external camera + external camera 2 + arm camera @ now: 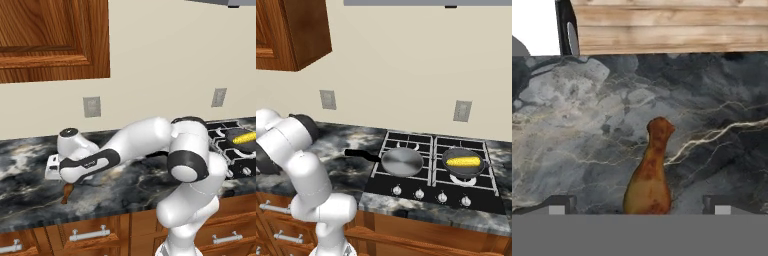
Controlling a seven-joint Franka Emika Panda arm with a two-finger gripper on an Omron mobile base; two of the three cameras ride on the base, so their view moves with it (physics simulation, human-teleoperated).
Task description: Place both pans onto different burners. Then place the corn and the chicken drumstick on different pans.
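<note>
Drumstick: the chicken drumstick (649, 175) lies on the dark marble desk (712, 100), well to the left of the cooktop. In the hand view it sits between my two finger tips, thick end toward me and thin end pointing away.
Long axis: it runs along my line of sight, so my fingers stand either side of it, across the thick part.
Gripper: my gripper (637, 205) is spread wide with nothing in it, hanging just above the drumstick. In the left base view the hand (75, 167) covers most of it, with only a brown bit (66, 192) showing beneath.
Height: I cannot quite tell whether my tips already reach down past the meat or are a little short of it.
Next move: I judge it to be lowering a touch if needed, then closing across the thick end.
Pans: the silver-grey pan (402, 161) sits on the front left burner with its handle toward the desk; the darker pan (463, 161) is on the back right burner.
Corn: the corn (463, 161) already lies in the darker pan, so the silver one looks like the drumstick's place.
</note>
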